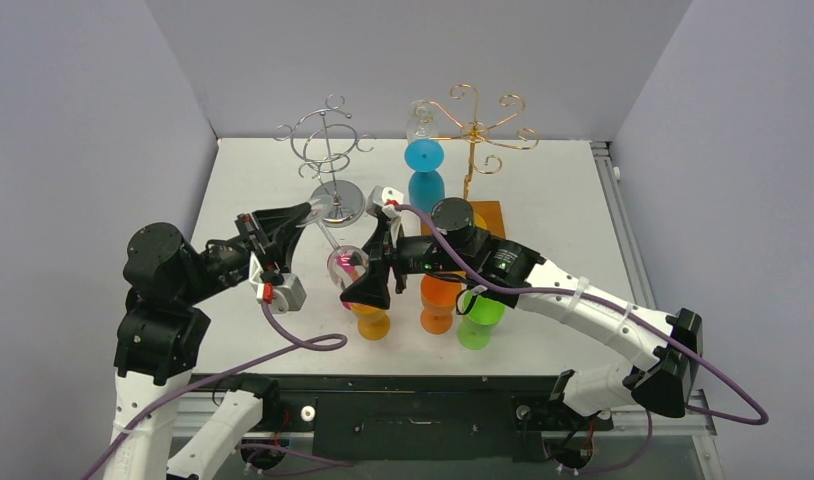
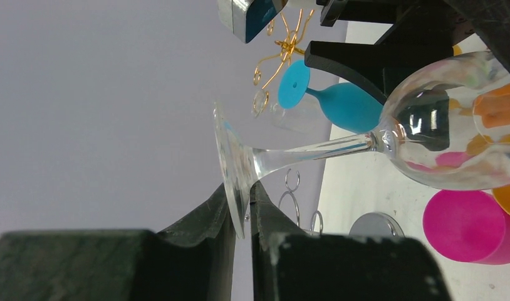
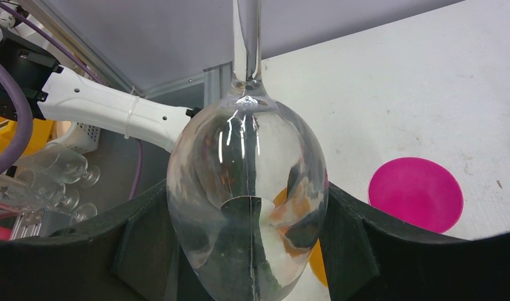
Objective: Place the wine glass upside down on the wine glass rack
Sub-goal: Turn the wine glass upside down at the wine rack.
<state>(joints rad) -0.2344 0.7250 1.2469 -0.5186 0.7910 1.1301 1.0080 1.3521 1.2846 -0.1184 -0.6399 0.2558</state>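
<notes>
- While the left fingers (image 2: 202, 219) are pinching the wine glass (image 2: 440, 169) foot, the right fingers (image 3: 353, 238) are straddling its bowl, contact unclear.
- Releasing too early is risking a drop.

A clear wine glass (image 3: 247, 207), a silver rack (image 1: 340, 204), a gold rack (image 1: 474, 128), a blue glass (image 1: 424, 186).

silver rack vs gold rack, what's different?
The silver rack is chrome wire on a round metal base; the gold rack is gold wire on a flat orange-brown base. The silver rack's hooks look bare, while the gold rack has a blue glass at it. Silver stands left, gold right. Both are upright, with curled hooks on a central post.
</notes>
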